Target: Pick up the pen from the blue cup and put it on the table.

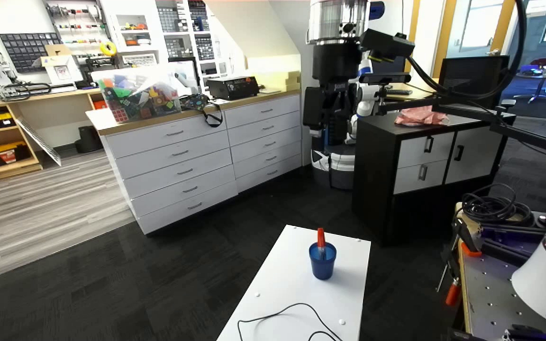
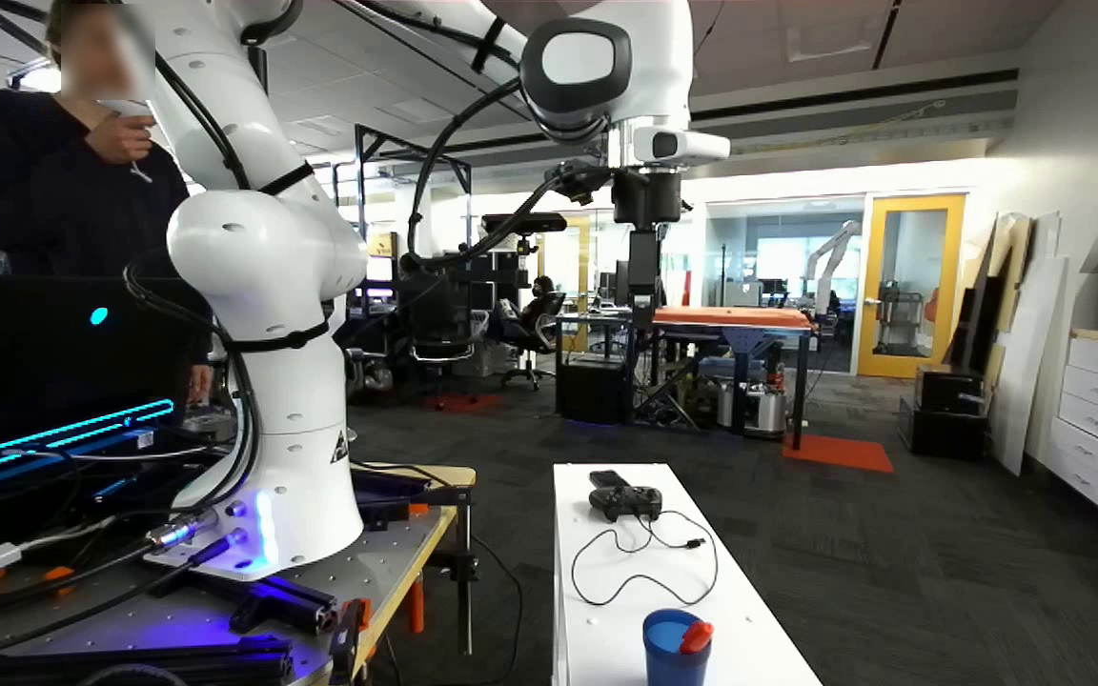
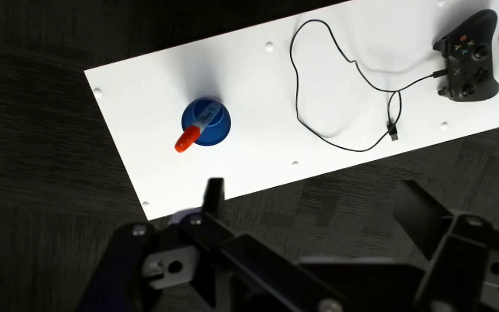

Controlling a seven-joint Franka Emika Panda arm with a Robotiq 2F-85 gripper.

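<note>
Step in hand, as judged: approach, ahead of any grasp. The hand (image 3: pixel 312 195) stands wide, its two fingers well apart with nothing between them. In an exterior view it hangs high, touching nothing. The pen (image 3: pixel 198 126) is in the blue cup (image 3: pixel 216 132), tilted, its red end projecting past the rim; the cup stands upright on the table (image 3: pixel 254 104), near one end. Next move, as assessed: bring the hand over the cup, align the fingers across the red end, descend and close without striking the rim. Lift should follow the pen's lean, lest the cup tip. Placement is outstanding; bare surface beside the cup, away from the cable (image 3: pixel 297 91), appears suitable.
</note>
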